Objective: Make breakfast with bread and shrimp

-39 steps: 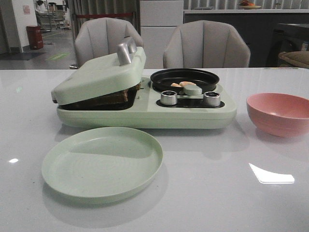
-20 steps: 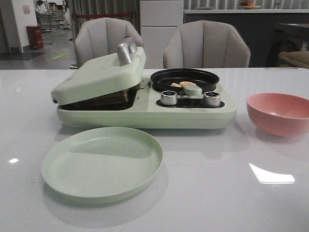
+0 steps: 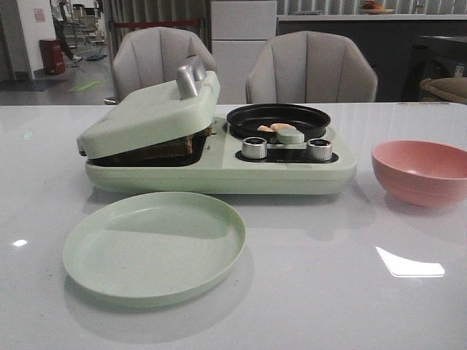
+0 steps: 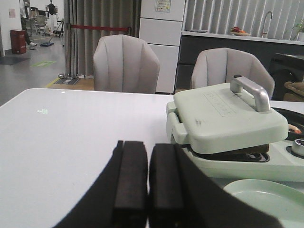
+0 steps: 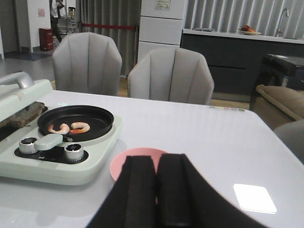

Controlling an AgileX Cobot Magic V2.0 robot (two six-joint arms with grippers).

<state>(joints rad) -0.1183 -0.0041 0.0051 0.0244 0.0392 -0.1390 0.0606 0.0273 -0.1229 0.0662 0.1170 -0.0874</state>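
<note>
The bread (image 3: 174, 145) lies in the pale green breakfast maker (image 3: 219, 171), and only its dark crust shows under the tilted, half-lowered lid (image 3: 149, 113). In the right wrist view the same crust edge of the bread (image 5: 23, 116) peeks out. The shrimp (image 3: 271, 127) sit in the maker's round black pan (image 3: 279, 117); two pink shrimp (image 5: 71, 127) show in the right wrist view. My left gripper (image 4: 148, 145) is shut and empty, well above the table to the left of the maker. My right gripper (image 5: 156, 160) is shut and empty, just in front of the pink bowl (image 5: 135, 161). Neither gripper shows in the front view.
An empty pale green plate (image 3: 155, 244) lies in front of the maker. The pink bowl (image 3: 422, 171) stands to the maker's right. Two silver knobs (image 3: 254, 148) flank a green switch (image 3: 290, 135). A silver handle (image 3: 190, 75) tops the lid. Two grey chairs (image 3: 310, 69) stand behind the table.
</note>
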